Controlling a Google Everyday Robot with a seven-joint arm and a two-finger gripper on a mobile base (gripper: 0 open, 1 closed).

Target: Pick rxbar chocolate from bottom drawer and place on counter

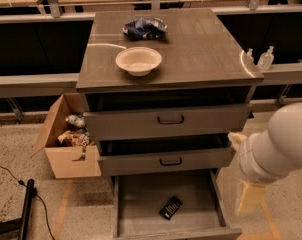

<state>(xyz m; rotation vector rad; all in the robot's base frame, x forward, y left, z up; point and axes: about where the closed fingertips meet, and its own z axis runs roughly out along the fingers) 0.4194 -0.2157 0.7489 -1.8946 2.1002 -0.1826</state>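
The rxbar chocolate point(171, 207) is a small flat black bar lying on the floor of the bottom drawer point(141, 199), which is pulled out, near its middle front. The counter point(201, 49) is the grey-brown top of the cabinet. My arm comes in from the right as a thick white link, and my gripper point(248, 196) shows as a pale part low at the right, just outside the drawer's right wall and apart from the bar. It holds nothing that I can see.
A white bowl point(138, 60) and a blue-and-white snack bag point(144, 28) sit on the counter. The two upper drawers stand slightly out. A cardboard box point(71, 144) with items stands left of the cabinet. Two clear bottles point(265, 59) stand behind at right.
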